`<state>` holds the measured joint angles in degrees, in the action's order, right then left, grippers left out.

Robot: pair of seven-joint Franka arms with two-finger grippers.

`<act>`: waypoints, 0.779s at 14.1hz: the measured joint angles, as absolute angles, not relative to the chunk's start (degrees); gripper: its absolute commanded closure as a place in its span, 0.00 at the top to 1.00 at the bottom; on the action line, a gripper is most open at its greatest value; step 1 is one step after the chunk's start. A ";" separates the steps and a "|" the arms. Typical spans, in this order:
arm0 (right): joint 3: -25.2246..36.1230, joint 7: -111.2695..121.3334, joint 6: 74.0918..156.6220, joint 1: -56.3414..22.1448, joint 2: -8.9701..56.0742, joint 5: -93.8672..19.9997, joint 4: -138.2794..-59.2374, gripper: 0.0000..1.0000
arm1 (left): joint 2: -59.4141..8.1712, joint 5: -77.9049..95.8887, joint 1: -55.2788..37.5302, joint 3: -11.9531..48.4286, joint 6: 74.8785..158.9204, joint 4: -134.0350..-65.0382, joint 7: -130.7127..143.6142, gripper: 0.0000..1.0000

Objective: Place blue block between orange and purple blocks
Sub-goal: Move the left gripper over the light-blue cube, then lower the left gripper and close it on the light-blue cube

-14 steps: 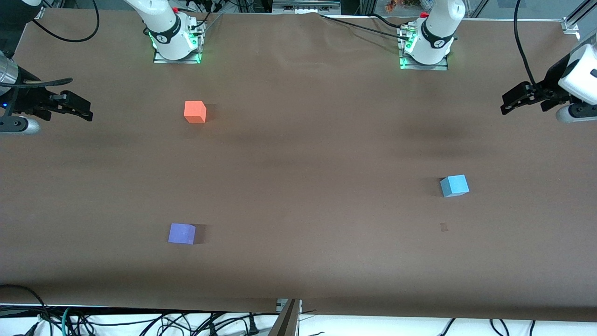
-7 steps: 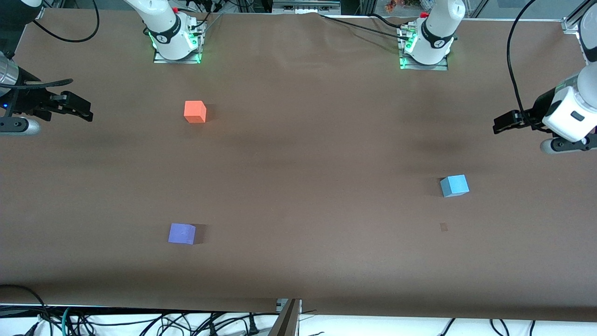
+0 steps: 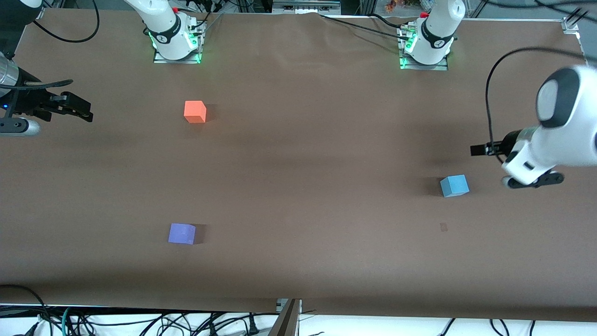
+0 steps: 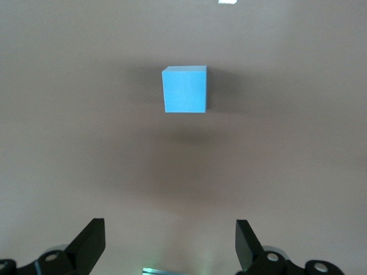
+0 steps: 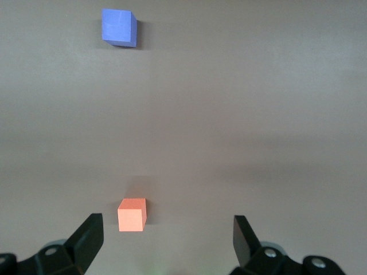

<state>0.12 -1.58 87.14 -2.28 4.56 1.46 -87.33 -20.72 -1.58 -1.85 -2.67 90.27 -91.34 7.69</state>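
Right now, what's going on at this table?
Nothing is held yet. The left hand, open, is over the table at the left arm's end, still well above and short of the blue block, which sits untouched. The orange block and the purple block lie toward the right arm's end, the purple one nearer the front camera, the gap between them bare. The right hand, also open, waits at its end of the table.
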 measured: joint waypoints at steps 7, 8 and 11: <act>0.46 -1.51 87.14 -2.26 4.65 0.72 -87.27 1.00 | -26.23 -1.78 -0.61 -2.74 112.85 -100.01 7.68 1.00; 0.48 -1.50 87.14 -2.26 4.65 0.71 -87.27 1.00 | -26.85 -1.78 -0.28 -2.74 114.71 -101.16 7.68 1.00; 0.50 -1.49 87.14 -2.26 4.65 0.69 -87.25 1.00 | -28.45 -1.78 0.03 -2.74 119.14 -102.16 7.66 1.00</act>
<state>0.50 -1.49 87.14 -2.26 4.65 0.69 -87.25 -28.45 -1.78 0.03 -2.74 119.14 -102.16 7.66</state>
